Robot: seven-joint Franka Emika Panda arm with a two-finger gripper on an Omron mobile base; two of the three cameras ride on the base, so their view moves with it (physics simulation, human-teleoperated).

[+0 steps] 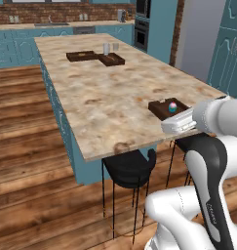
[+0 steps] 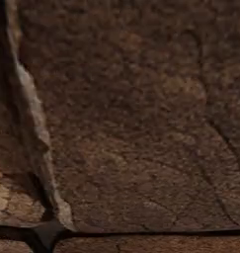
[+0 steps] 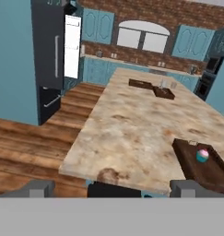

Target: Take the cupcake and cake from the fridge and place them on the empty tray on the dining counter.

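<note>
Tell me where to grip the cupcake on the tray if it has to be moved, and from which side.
Grip the cupcake around its teal wrapper, coming straight down from above with the gripper open. It stands upright inside the tray, whose raised rim would likely block a low sideways approach; pinching higher up would squash the pink frosting.

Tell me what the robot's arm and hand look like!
The arm is glossy white with rounded, chunky segments and a dark black band curving along one joint, marked with small lettering too blurry to read. The hand ends in two small, blocky dark grey fingertips. No loose cables show.
</note>
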